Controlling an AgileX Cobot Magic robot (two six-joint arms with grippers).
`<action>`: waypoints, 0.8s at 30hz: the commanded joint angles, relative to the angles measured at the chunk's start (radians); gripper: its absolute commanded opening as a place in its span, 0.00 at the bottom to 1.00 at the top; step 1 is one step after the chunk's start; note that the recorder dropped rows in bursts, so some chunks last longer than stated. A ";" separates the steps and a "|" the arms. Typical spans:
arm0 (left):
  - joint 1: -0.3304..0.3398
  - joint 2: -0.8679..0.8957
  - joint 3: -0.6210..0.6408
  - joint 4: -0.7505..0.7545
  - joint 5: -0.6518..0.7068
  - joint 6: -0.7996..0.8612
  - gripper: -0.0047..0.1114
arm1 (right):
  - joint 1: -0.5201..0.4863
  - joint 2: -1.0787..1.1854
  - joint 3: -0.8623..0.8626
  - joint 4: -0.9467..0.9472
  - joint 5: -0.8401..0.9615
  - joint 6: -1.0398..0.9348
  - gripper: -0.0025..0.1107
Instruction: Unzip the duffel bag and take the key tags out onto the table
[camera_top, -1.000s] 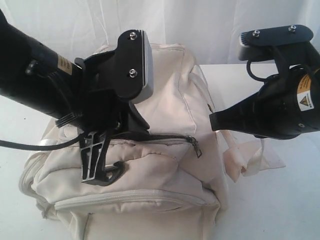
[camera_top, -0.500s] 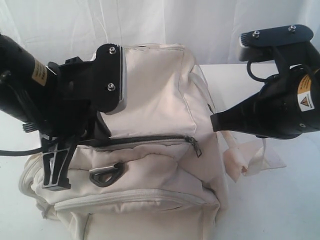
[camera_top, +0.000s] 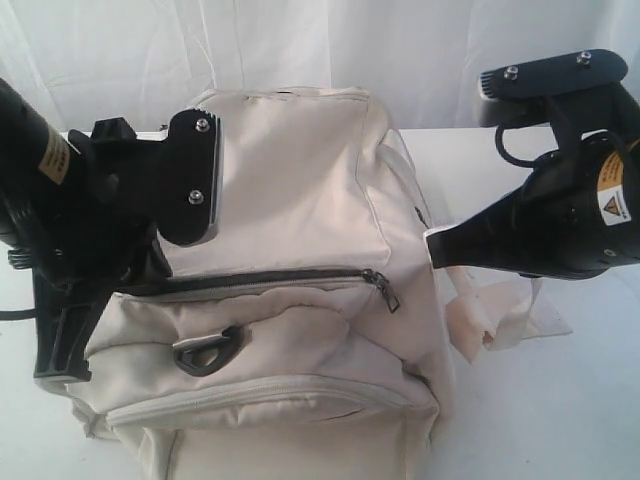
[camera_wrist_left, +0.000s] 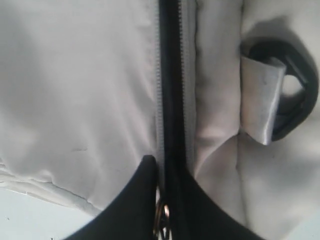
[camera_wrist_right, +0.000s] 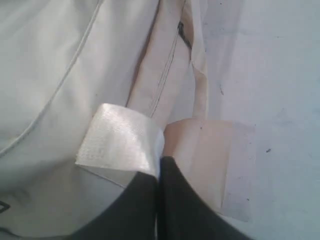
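white table with the cream duffel bag sitting on it, both my claws on the bag.
at the bag's left end my left gripper is pinched narrow on the metal zip pull, and the zip shows a dark gap along the bag's top. at the bag's right side my right gripper is clamped tight on a fold of pale strap. a black d-ring sits just below the zip.

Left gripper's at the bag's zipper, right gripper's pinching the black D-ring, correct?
No: the right gripper pinches a pale webbing strap, not the D-ring, as the right wrist view shows. The left gripper is at the zipper.
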 joint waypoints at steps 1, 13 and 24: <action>0.065 -0.011 -0.001 0.019 0.086 -0.032 0.04 | -0.002 -0.011 -0.007 -0.060 0.017 0.004 0.02; 0.221 -0.024 -0.001 -0.304 0.026 0.209 0.04 | -0.002 -0.011 -0.007 -0.044 0.031 -0.048 0.08; 0.229 -0.035 -0.001 -0.454 0.007 0.312 0.04 | 0.100 -0.038 -0.010 0.872 -0.174 -1.382 0.61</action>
